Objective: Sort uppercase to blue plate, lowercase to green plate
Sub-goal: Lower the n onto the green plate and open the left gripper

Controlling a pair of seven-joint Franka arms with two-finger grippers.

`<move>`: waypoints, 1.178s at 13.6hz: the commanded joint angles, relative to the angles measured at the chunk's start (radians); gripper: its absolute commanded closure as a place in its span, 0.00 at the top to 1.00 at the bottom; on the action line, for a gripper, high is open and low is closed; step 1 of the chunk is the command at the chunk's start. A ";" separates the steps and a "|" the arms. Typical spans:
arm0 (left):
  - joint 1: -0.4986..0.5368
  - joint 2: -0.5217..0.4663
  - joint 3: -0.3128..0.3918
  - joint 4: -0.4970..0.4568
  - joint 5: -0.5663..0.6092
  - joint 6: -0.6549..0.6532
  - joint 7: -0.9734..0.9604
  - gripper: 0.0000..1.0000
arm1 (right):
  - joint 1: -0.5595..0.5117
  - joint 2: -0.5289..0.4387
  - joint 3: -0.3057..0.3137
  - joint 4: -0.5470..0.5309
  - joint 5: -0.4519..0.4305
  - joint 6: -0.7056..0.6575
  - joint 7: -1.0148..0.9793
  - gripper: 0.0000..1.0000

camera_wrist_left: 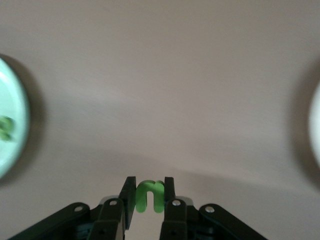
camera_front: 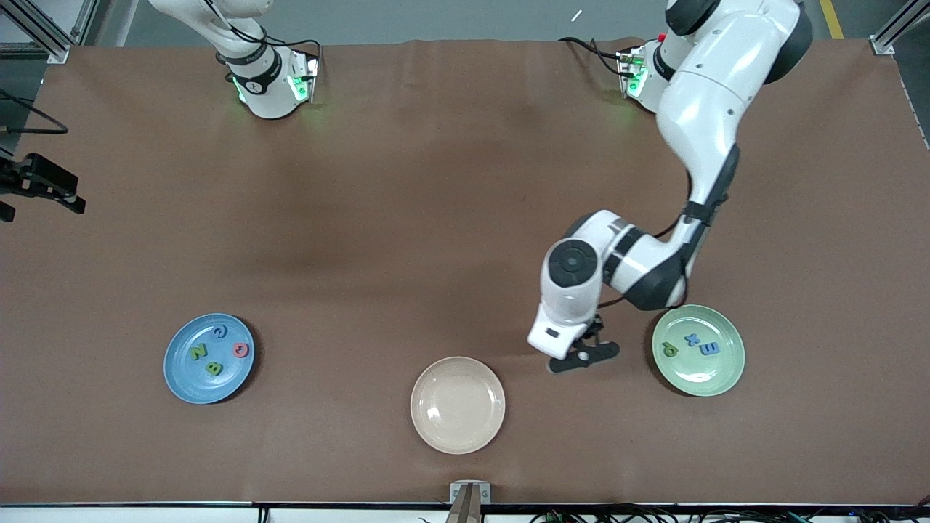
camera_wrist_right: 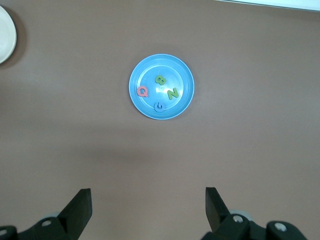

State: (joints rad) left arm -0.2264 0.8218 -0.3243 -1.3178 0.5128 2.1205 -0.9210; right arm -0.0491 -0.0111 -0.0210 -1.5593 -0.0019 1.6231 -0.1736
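My left gripper (camera_front: pixel 581 356) (camera_wrist_left: pixel 150 194) is shut on the green u (camera_wrist_left: pixel 150 195), low over the bare table between the cream plate and the green plate (camera_front: pixel 716 381) (camera_wrist_left: pixel 11 150). On the green plate lie the green p (camera_front: pixel 668 350), blue x (camera_front: pixel 692 338) and blue m (camera_front: pixel 709 349). The blue plate (camera_front: pixel 182 381) (camera_wrist_right: pixel 145 72) holds the uppercase N (camera_front: pixel 197 352) (camera_wrist_right: pixel 172 93), B (camera_front: pixel 214 367) (camera_wrist_right: pixel 160 80), G (camera_front: pixel 219 332) (camera_wrist_right: pixel 159 106) and Q (camera_front: pixel 241 350) (camera_wrist_right: pixel 142 92). My right gripper (camera_wrist_right: pixel 148 205) hangs open and empty high over the table, looking down on the blue plate.
A cream plate (camera_front: pixel 458 404) (camera_wrist_right: pixel 4 35) with nothing on it sits between the two others, closest to the front camera. The left arm's wrist (camera_front: pixel 647 276) hangs beside the green plate. Brown table stretches toward the robots' bases.
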 commanded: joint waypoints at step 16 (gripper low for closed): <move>0.438 -0.062 -0.009 -0.271 0.012 0.306 0.499 0.77 | 0.003 -0.066 0.026 -0.116 -0.015 0.073 0.149 1.00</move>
State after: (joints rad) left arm 0.1980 0.7647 -0.3242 -1.5828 0.5134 2.4130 -0.4126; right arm -0.0393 -0.0719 0.0006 -1.6432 -0.0041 1.6775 -0.0470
